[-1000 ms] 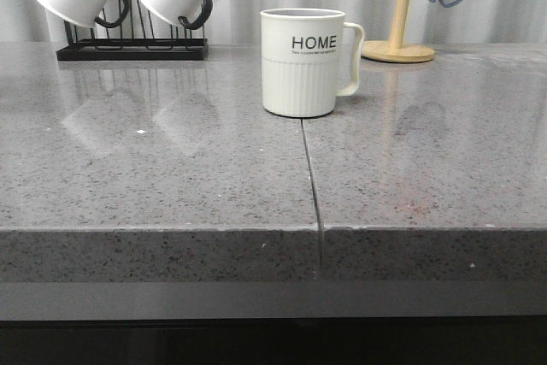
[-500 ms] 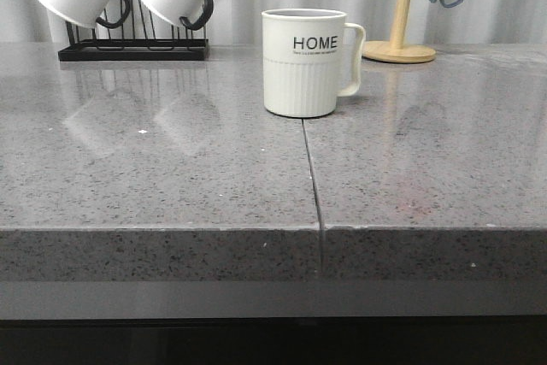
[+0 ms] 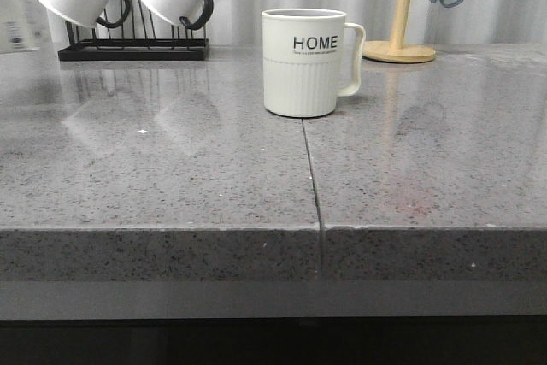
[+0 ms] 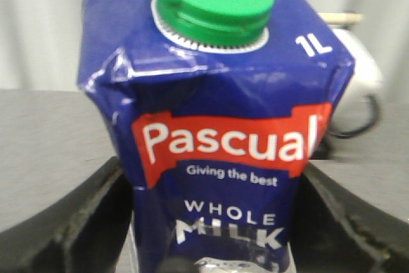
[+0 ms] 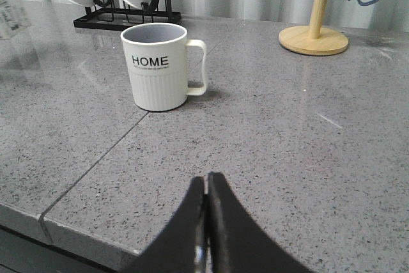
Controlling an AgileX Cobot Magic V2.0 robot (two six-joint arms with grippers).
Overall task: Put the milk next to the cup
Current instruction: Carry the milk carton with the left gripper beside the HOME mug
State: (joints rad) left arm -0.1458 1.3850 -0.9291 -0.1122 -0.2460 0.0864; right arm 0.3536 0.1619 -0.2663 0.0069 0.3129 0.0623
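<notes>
Grey speckled stone countertop [image 3: 171, 177] is stretching out ahead of us, and the cream-white ribbed mug with the black "HOME" lettering [image 3: 303, 61] is standing upright near its middle, handle toward our right side, with bare stone on both sides of it.

We are judging the job as only partly done: the tall carton with the dark blue top and green screw cap [image 4: 211, 126] is sitting between the dark fingers [image 4: 89, 222] of our left gripper [image 4: 211, 247], which are pressing against both its sides, so we are carrying it. From the front, a pale blurred sliver [image 3: 19, 6] at the far left edge is probably that carton, well apart from the mug. Bringing it over and setting it down beside the mug is still to come.

Reading the carton: "Pascual" in white on a red banner, "Giving the best", "WHOLE MILK", and "1L" by the cap.

Our right gripper [image 5: 206, 222] is hanging over the near counter edge, fingers pressed together on nothing.
</notes>
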